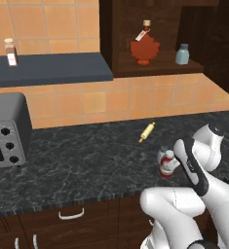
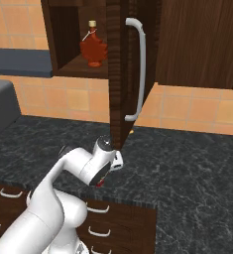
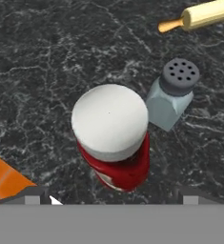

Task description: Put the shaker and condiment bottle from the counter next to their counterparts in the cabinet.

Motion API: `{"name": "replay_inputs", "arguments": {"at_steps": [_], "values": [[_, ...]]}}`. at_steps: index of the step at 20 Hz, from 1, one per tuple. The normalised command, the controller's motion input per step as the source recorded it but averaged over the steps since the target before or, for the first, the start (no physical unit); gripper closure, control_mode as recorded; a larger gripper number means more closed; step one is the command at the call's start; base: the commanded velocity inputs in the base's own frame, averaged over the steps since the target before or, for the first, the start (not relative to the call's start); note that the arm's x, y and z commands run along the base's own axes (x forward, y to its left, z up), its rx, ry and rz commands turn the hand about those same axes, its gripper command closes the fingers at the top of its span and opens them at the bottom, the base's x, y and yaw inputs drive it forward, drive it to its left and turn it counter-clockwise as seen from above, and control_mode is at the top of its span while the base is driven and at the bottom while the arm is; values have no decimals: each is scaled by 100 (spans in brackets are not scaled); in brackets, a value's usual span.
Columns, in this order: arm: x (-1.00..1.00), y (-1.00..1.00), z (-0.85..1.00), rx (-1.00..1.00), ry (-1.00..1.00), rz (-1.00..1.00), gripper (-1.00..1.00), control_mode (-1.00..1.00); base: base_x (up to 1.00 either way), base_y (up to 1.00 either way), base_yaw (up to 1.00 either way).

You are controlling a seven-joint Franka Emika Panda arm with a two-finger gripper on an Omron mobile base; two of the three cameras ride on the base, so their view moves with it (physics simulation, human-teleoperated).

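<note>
The red condiment bottle (image 3: 114,143) with its white cap stands upright on the dark counter (image 1: 86,155), and shows in the left base view as the condiment bottle (image 1: 167,166). The pale shaker (image 3: 173,95) with a grey holed cap stands right beside it, close but apart. My gripper (image 3: 112,193) hovers just above the bottle, open, with one fingertip on each side of it. In the open cabinet (image 1: 155,69) the maple-leaf bottle (image 1: 144,48) and a matching shaker (image 1: 182,54) stand on the shelf.
A wooden rolling pin (image 1: 146,132) lies on the counter behind the two items. The cabinet door (image 2: 123,74) hangs open just above my hand. A toaster oven (image 1: 6,131) stands at the left, under a blue-grey wall shelf (image 1: 52,68) with jars.
</note>
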Motion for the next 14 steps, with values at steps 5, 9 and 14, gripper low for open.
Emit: {"name": "replay_inputs", "arguments": {"at_steps": [5, 9, 14], "values": [[10, -17, -11, 0, 0, 7, -100, -100, 0, 0, 0], [21, 1, 0, 0, 0, 6, -100, -100, 0, 0, 0], [0, 5, -1, 0, 0, 8, -100, -100, 0, 0, 0]]}}
